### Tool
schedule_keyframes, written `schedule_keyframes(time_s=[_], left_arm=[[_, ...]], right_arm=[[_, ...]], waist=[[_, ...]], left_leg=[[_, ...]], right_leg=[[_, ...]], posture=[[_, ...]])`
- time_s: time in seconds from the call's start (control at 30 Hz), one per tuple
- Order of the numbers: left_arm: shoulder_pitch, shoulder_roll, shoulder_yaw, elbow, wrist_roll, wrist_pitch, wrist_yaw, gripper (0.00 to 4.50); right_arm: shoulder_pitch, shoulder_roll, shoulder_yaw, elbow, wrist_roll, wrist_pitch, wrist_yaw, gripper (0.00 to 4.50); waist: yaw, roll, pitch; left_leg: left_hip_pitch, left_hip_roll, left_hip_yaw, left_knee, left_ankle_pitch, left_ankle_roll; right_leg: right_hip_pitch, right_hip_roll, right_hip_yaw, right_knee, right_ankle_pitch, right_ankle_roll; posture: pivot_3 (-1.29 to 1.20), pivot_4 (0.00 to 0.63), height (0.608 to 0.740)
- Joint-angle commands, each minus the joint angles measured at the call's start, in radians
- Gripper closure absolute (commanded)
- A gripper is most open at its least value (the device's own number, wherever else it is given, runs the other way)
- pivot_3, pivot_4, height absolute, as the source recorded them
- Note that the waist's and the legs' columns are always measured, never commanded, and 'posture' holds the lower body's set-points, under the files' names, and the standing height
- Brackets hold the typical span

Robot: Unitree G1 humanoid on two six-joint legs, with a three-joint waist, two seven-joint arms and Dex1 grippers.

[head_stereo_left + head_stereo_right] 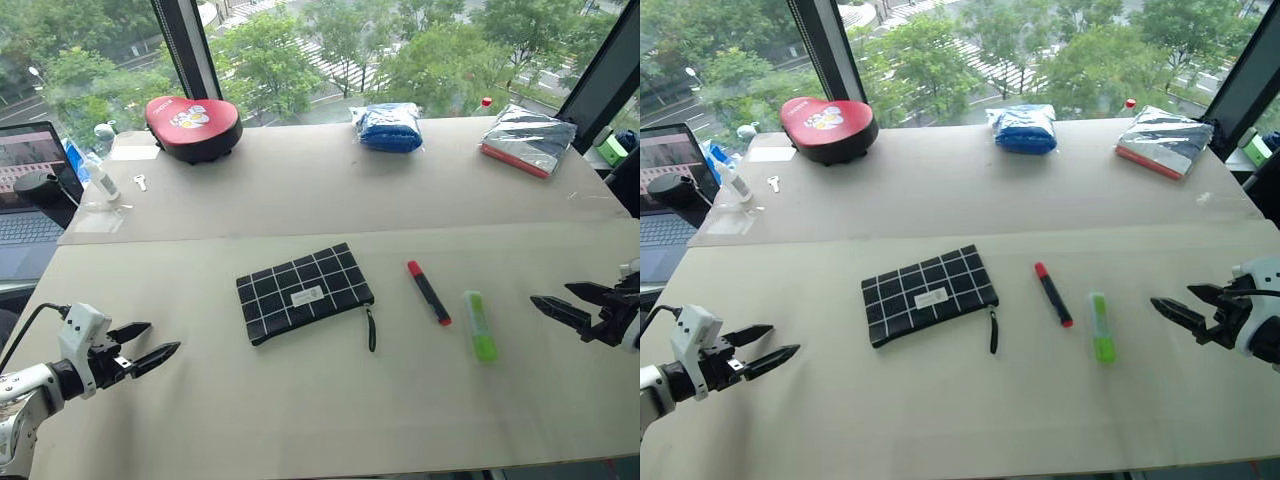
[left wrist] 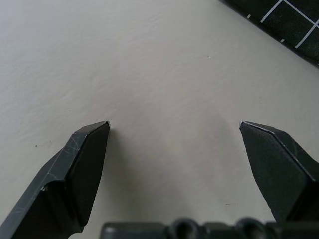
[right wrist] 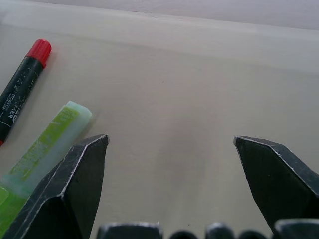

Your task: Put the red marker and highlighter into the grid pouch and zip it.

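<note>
Left eye view: left gripper sits low at about 8 o'clock over bare bench, jaws wide apart, holding nothing. Right gripper at 3 o'clock, jaws also spread, empty, pointing in toward the pens.

Task things lie mid-bench, none touching each other. Highlighter is nearest the right gripper, lying flat, long axis roughly 12-to-6. Short, chunky, light rigid plastic; probably smooth, so could roll or squirt out if pinched off-centre. Best to take it across the barrel near the middle, jaws square to its length. Right wrist view shows its pale cap end just beside one finger.

Red marker lies just at 9 o'clock of the highlighter, apart from it, angled slightly, red cap toward the far side. Slim, stiff, light; round barrel looks prone to rolling. Grip mid-barrel on the black part, not the cap.

Grid pouch sits at 9 o'clock of the marker, flat, tilted, label up, black pull strap trailing off its near right corner. Soft fabric, limp, light; likely slides on the bench when pushed. Zipper state too small to tell. One hand should pin or pinch the fabric edge while the other works the strap. Left wrist view catches a pouch corner beyond the open jaws.

Far bench: red case, blue bundle, silver packet, laptop at 10 o'clock.
</note>
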Motion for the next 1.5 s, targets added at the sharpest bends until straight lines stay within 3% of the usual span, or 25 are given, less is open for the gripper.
schedule_keyframes(time_s=[0.03, 0.17, 0.23, 0.37, 0.47, 0.57, 0.7, 0.77, 1.0, 1.17, 1.5], left_arm=[[-0.036, -0.007, 0.013, 0.004, 0.003, -0.011, 0.027, 0.00], [-0.098, -0.019, -0.001, 0.031, -0.018, -0.052, -0.021, 0.00], [-0.138, 0.007, -0.037, 0.108, 0.002, -0.165, -0.156, 0.00], [-0.197, 0.063, -0.129, 0.297, 0.245, -0.677, -0.204, 0.00], [-0.299, 0.083, -0.186, 0.431, 0.376, -0.988, -0.156, 0.00], [-0.373, 0.078, -0.238, 0.494, 0.436, -1.160, -0.126, 0.00], [-0.424, 0.055, -0.310, 0.484, 0.440, -1.253, -0.122, 0.00], [-0.431, 0.058, -0.335, 0.485, 0.434, -1.271, -0.120, 0.00], [-0.447, 0.049, -0.430, 0.468, 0.387, -1.311, -0.159, 0.00], [-0.447, 0.032, -0.466, 0.493, 0.407, -1.361, -0.141, 0.00], [-0.434, 0.002, -0.519, 0.496, 0.429, -1.394, -0.082, 0.00]], right_arm=[[-0.009, 0.001, -0.030, -0.034, 0.013, -0.010, -0.007, 0.04], [-0.022, 0.013, -0.024, -0.031, 0.009, -0.016, -0.028, 0.04], [-0.048, 0.024, -0.019, -0.031, 0.016, -0.014, -0.037, 0.04], [-0.124, 0.042, 0.004, -0.044, 0.039, 0.023, -0.057, 1.00], [-0.176, 0.058, 0.054, -0.131, 0.087, 0.076, -0.037, 2.12], [-0.228, 0.082, 0.122, -0.212, 0.118, 0.121, -0.031, 3.11], [-0.305, 0.131, 0.244, -0.298, 0.137, 0.169, -0.026, 4.45], [-0.321, 0.143, 0.274, -0.315, 0.136, 0.180, -0.027, 4.45], [-0.496, 0.286, 0.594, -0.265, -0.084, 0.069, -0.072, 4.45], [-0.554, 0.361, 0.689, -0.244, -0.168, 0.081, -0.113, 4.45], [-0.534, 0.366, 0.785, -0.267, -0.230, 0.155, -0.091, 4.45]], waist=[[0.000, 0.000, 0.000], [0.003, -0.001, 0.000], [0.003, 0.000, 0.000], [-0.005, 0.000, 0.000], [-0.004, -0.001, 0.000], [-0.004, -0.001, 0.001], [-0.007, -0.002, 0.001], [-0.008, -0.002, 0.000], [-0.020, -0.002, 0.000], [-0.022, -0.002, 0.000], [-0.019, -0.002, -0.001]], left_leg=[[0.000, 0.000, 0.000, 0.000, 0.000, 0.000], [0.000, 0.000, 0.000, 0.000, 0.000, 0.000], [0.000, 0.000, 0.000, 0.000, 0.000, -0.001], [0.000, 0.000, 0.001, 0.000, 0.000, -0.001], [0.000, 0.000, 0.002, -0.001, 0.000, -0.001], [0.000, 0.001, 0.002, -0.001, 0.000, -0.001], [-0.001, 0.001, 0.002, -0.001, 0.000, 0.000], [-0.004, 0.001, 0.002, 0.000, 0.000, 0.000], [-0.012, 0.000, 0.004, 0.006, 0.000, 0.000], [-0.012, 0.000, 0.004, 0.006, 0.000, 0.000], [-0.012, 0.001, 0.004, 0.007, 0.000, 0.000]], right_leg=[[0.000, 0.000, 0.000, 0.000, 0.000, 0.000], [0.000, 0.000, 0.000, 0.000, 0.000, 0.000], [0.000, 0.000, 0.000, 0.000, 0.000, 0.000], [-0.001, 0.000, -0.001, 0.000, 0.001, -0.002], [-0.001, -0.001, -0.001, -0.002, 0.001, -0.002], [-0.001, -0.001, -0.001, -0.002, 0.002, -0.002], [-0.002, -0.001, -0.002, -0.001, 0.002, -0.001], [-0.005, -0.001, -0.003, -0.001, 0.002, -0.001], [-0.016, -0.003, -0.010, 0.002, 0.005, -0.002], [-0.017, -0.003, -0.014, 0.002, 0.006, -0.003], [-0.016, -0.005, -0.024, 0.002, 0.008, -0.005]], posture=[[0.00, 0.150, 0.740], [0.00, 0.150, 0.740], [0.00, 0.150, 0.740], [0.00, 0.150, 0.740], [0.00, 0.150, 0.740], [0.00, 0.150, 0.740], [0.00, 0.150, 0.740], [0.00, 0.150, 0.740], [0.00, 0.150, 0.740], [0.00, 0.150, 0.740], [0.00, 0.150, 0.740]])
